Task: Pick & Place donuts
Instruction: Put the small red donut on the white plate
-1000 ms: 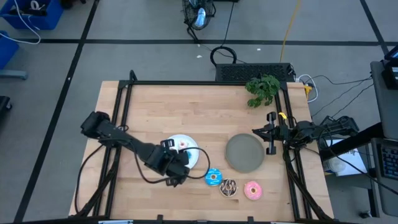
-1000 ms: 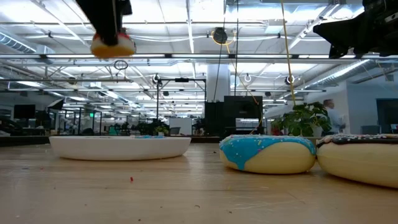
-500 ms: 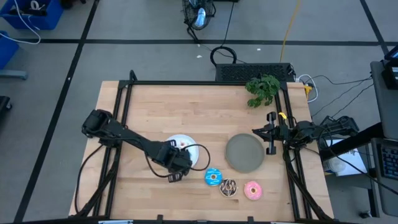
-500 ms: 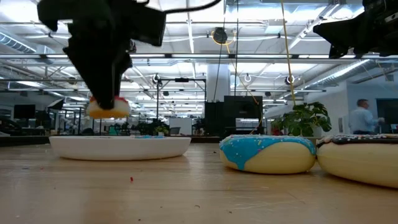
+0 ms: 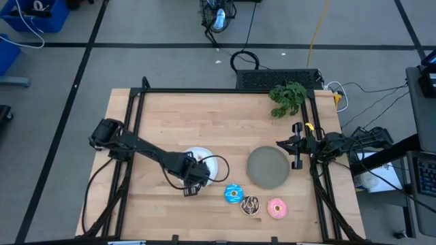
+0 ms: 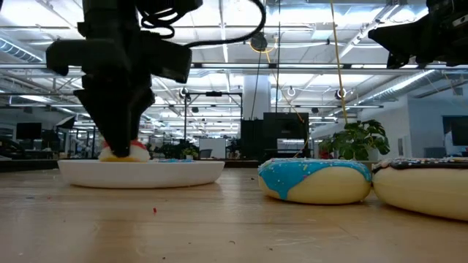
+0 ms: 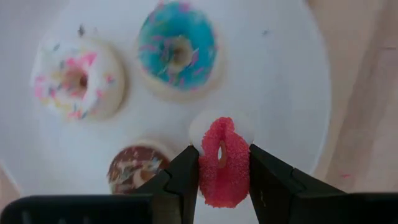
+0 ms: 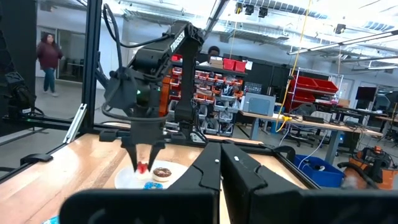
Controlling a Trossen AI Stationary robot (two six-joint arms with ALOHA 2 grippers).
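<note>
High view: the left gripper (image 5: 195, 178) hung over the near edge of the white plate (image 5: 211, 162), while the right gripper (image 5: 294, 147) waited at the surface's right edge beside the grey plate (image 5: 267, 167); three larger donuts, blue (image 5: 234, 194), chocolate (image 5: 250, 205) and pink (image 5: 276, 207), lay in a row on the surface (image 5: 204, 116) in front of the plates, the blue one just beside the white plate. Low view: the left gripper was down at the plate's rim with the red donut (image 6: 123, 151) pinched and about at plate level, so a release from any height could let it bounce or roll off the shallow rim. Left wrist view: the red donut (image 7: 222, 163) was pinched by its sides, roughly level between the fingers (image 7: 186, 174), above bare plate, with a brown donut (image 7: 134, 169) close alongside and the small blue donut (image 7: 177, 50) and white-pink donut (image 7: 76, 77) farther in. Held roughly level, it would probably settle flat when let go, but might fall onto the brown one or roll toward the rim; the spreading fingers might also nudge the brown donut. Right wrist view: the right gripper's own fingers (image 8: 208, 177) looked pressed together, well clear of the work, so I judged no clash likely.
</note>
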